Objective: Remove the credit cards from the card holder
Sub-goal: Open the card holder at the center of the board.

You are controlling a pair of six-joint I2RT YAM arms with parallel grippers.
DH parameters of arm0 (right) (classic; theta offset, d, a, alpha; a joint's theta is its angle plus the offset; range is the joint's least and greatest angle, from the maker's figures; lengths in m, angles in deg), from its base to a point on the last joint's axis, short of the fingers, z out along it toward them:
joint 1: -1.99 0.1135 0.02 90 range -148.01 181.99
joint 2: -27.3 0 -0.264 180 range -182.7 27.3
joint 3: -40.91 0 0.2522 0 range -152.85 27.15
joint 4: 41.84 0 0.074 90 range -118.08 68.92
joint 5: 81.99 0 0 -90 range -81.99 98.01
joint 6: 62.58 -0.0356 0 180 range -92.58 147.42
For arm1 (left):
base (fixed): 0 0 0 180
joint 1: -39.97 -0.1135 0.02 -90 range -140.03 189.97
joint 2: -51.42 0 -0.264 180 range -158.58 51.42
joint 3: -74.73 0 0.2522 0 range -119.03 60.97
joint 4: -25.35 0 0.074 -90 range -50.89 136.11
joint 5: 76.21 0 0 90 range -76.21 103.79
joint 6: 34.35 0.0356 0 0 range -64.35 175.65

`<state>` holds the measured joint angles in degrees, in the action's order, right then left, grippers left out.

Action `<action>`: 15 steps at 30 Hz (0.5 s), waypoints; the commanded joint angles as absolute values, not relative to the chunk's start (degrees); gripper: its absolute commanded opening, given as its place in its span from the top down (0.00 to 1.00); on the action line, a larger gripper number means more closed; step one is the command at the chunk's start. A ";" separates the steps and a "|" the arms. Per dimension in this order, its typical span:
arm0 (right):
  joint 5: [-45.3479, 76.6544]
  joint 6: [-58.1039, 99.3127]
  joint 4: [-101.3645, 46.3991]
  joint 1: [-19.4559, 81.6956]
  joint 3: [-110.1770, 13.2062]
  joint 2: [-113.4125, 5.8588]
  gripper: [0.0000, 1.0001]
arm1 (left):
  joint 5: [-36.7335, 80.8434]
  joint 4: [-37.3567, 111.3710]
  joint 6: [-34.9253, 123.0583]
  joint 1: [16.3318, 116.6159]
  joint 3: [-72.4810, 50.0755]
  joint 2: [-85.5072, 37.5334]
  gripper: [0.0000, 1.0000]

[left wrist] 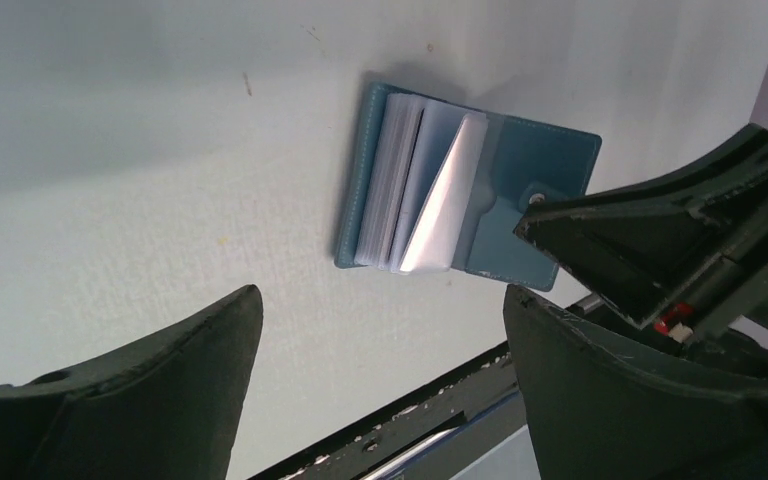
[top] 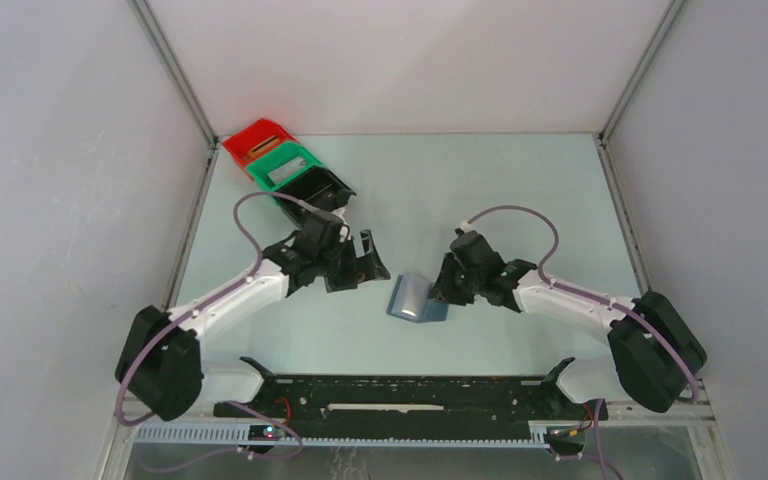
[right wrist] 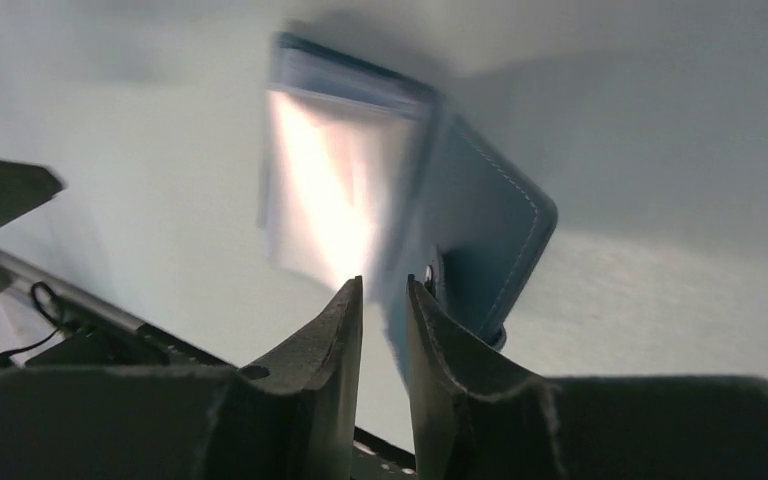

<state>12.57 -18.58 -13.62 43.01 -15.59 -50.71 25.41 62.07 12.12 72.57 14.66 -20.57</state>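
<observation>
Lying opened on the pale surface (top: 520, 200) between the two arms, the blue-teal card holder (left wrist: 545, 165) is found just in front of the right gripper (right wrist: 385, 292). The jaws of that gripper are drawn almost together. The edge of the studded flap appears to be pinched between them, so that this half is raised off the surface. The left gripper (left wrist: 380, 300) is held near the holder but apart from it, its jaws spread wide and empty.

The holder is seen as a small stitched bifold with a tiny stud (left wrist: 535, 198) on the raised flap. Inside, a fan of pale leaves is exposed. One silvery credit card (left wrist: 445, 195) is tilted up out of the fan and catches the light; a dark card cannot be made out.

The holder is judged light and pliable, and likely to slide or fold if pulled without being pinned. The card is judged thin, stiff and slick, so a grip on its flat face would be hard to get. Its free, raised edge is better taken across the thickness and drawn out along the pocket while the flap is held.
</observation>
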 commanded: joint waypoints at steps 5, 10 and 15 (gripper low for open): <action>11.79 -21.89 -14.09 37.20 -6.28 -45.27 0.70 | 32.39 58.63 15.18 77.87 6.89 -27.83 0.06; 12.97 -22.13 -14.81 33.61 -2.89 -43.52 0.71 | 33.48 58.37 14.91 80.29 2.97 -32.62 0.07; 14.08 -21.81 -16.68 32.03 -1.60 -44.17 0.72 | 34.63 57.40 15.08 81.70 0.23 -35.59 0.08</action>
